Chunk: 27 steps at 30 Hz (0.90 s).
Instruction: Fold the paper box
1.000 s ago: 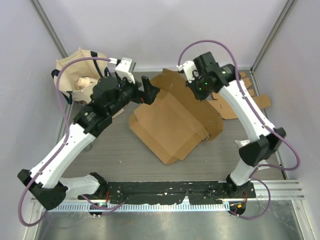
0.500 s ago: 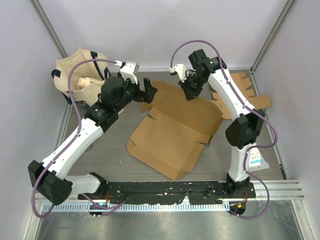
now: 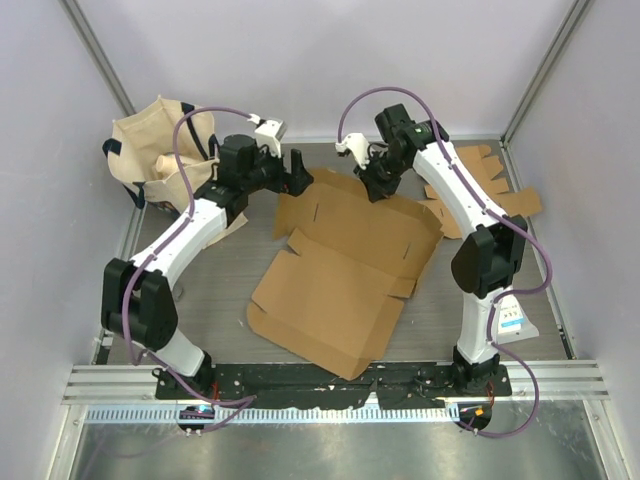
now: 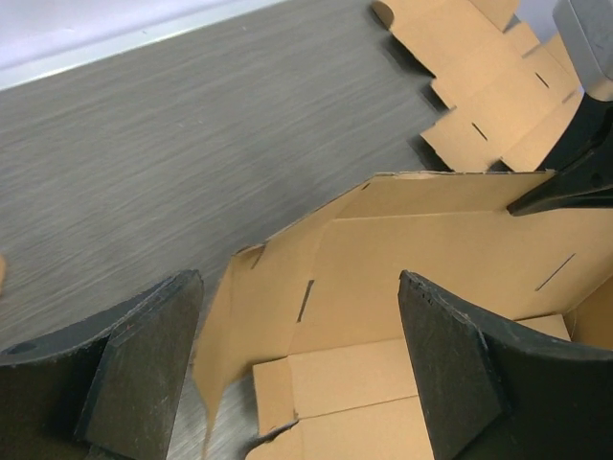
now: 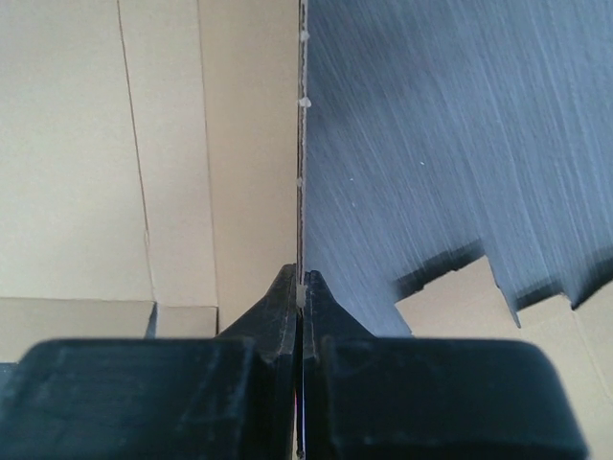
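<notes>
**Progress: early stage.** The paper box lies at the centre of the counter as an almost flat blank. No wall is locked and no tab is seated, so nearly all folding remains.

**Right gripper**: jaws closed on the edge of the box's 12 o'clock panel, which appears lifted.

**Left gripper**: jaws wide apart, holding nothing, above the 11 o'clock corner.

**Not determinable:** how steeply the lifted panel stands, and the crease detail of the 6 o'clock flaps.
</notes>
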Each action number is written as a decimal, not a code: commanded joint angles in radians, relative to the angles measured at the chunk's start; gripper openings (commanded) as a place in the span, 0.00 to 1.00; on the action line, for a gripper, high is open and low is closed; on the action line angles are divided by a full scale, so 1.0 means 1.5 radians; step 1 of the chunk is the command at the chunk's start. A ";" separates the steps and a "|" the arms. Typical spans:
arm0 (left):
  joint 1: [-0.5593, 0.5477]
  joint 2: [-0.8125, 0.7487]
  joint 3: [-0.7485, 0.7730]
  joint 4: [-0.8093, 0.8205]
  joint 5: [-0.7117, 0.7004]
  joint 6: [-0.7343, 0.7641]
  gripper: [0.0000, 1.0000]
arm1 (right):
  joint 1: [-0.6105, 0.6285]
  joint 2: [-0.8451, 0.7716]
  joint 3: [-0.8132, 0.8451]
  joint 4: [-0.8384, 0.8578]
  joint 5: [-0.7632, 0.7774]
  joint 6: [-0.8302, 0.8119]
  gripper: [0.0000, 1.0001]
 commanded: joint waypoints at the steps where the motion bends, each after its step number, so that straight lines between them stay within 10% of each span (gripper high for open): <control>1: -0.002 0.005 0.025 0.062 0.062 0.017 0.85 | 0.002 -0.018 -0.006 0.023 -0.038 -0.014 0.02; 20: -0.013 0.041 0.060 0.001 -0.029 0.032 0.53 | 0.026 0.010 0.036 0.048 -0.006 -0.030 0.02; 27: -0.041 0.021 0.041 -0.015 -0.115 0.016 0.19 | 0.044 0.019 0.055 0.070 0.023 -0.035 0.02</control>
